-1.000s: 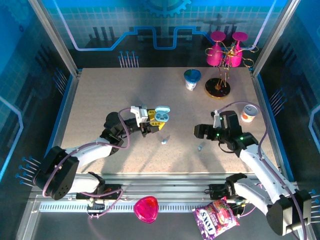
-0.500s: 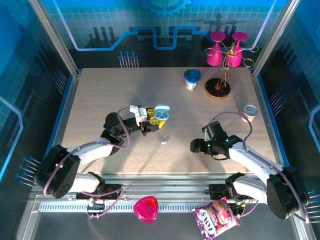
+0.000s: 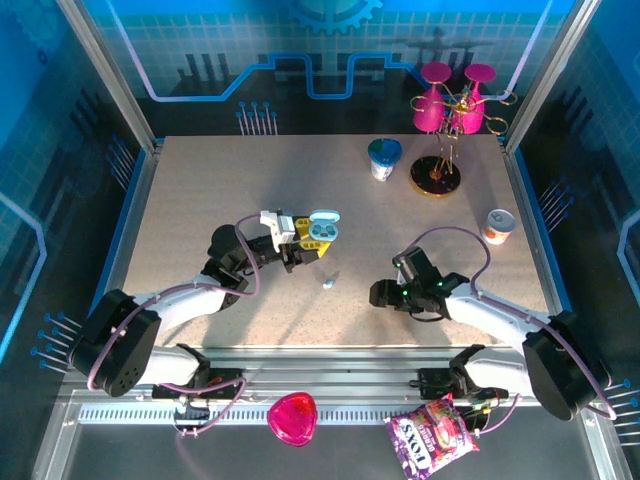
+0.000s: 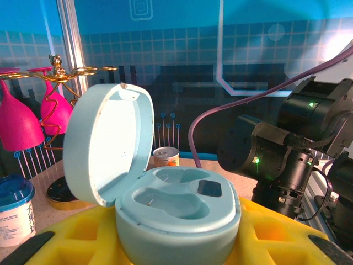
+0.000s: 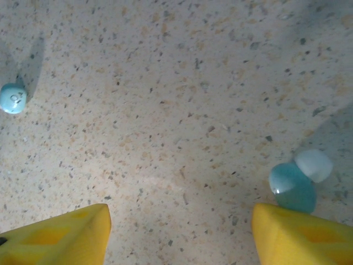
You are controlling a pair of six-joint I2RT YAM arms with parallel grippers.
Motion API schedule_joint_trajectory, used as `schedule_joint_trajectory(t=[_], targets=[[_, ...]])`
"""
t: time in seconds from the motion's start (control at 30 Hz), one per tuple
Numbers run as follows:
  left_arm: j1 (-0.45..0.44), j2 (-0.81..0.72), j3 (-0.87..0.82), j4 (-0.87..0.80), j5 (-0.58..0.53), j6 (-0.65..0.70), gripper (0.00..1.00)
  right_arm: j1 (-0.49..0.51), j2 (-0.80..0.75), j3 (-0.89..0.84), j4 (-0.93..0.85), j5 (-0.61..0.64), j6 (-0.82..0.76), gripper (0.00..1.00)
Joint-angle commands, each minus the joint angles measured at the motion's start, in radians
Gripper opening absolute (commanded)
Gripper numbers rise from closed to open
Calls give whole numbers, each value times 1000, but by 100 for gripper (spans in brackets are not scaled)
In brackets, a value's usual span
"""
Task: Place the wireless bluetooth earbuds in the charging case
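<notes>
Earbuds (image 5: 298, 182) lie loose on the speckled table (image 3: 200, 200), 2 of them in the right wrist view. 1 is teal with a pale tip and rests just beside the inner edge of one yellow finger (image 5: 303, 234). The other earbud (image 5: 12, 98) is a small light-blue bead well off toward the opposite edge of that view. In the top view 1 bud (image 3: 328, 283) sits on bare table between the 2 arms, nearer the left one.

The right gripper (image 3: 378, 293) hangs low over the table with its jaws spread wide and nothing between them.

The left gripper (image 3: 312, 240) is clamped around the base of the charging case (image 4: 165, 204), held off the table. The case's lid (image 4: 105, 143) stands hinged open and both moulded wells (image 4: 171, 190) face up, with no bud in them. Past the case, in the left wrist view, the dark right arm (image 4: 287, 154) stands close in front.

Farther back stand a gold rack of pink glasses (image 3: 445, 105) on a dark round base (image 3: 435, 177), a blue-lidded cup (image 3: 384, 158) and a small can (image 3: 497, 226) by the right edge. A pink heart-shaped piece (image 3: 293, 418) and a purple candy bag (image 3: 432, 435) lie on the rail near the arm bases.
</notes>
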Motion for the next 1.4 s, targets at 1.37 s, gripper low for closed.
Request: schedule_joint_trajectory(t=[1.37], targets=[[-4,7,1,-12,-11,36,32,-84,55,84,48,126,-8,57]])
